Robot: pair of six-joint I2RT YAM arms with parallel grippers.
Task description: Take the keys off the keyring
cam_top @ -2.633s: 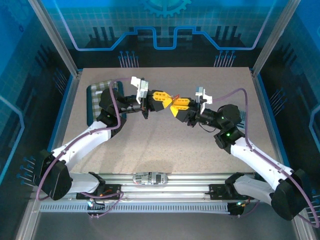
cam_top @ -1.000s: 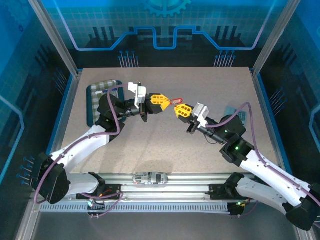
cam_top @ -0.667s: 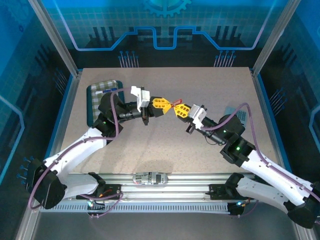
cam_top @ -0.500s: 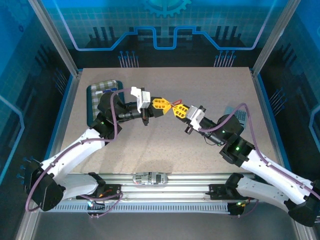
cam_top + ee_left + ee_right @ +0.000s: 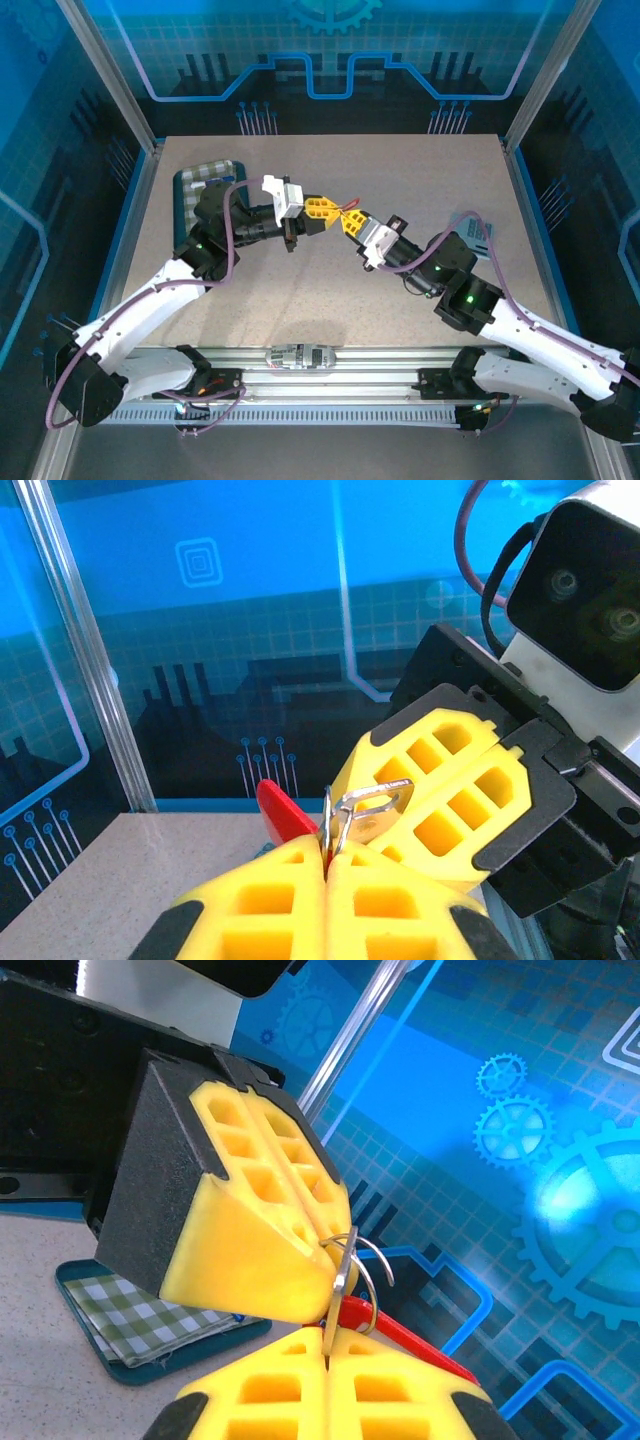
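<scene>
Tips together mid-air, left fingers (image 5: 270, 905) clenched on keyring (image 5: 285, 815), right fingers (image 5: 260, 1398) on key (image 5: 372, 810), table (image 5: 420, 160) edges well away.

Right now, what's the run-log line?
left gripper: shut on keyring | right gripper: shut on key | key: not yet off keyring | position: above table

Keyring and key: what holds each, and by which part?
Left gripper pinches the keyring by its wire; right gripper pinches the key by one end.

You can see the small grey key (image 5: 372, 802) hooked on the thin keyring (image 5: 328, 828), its red tag (image 5: 283, 813) sticking up, high in the air.
</scene>
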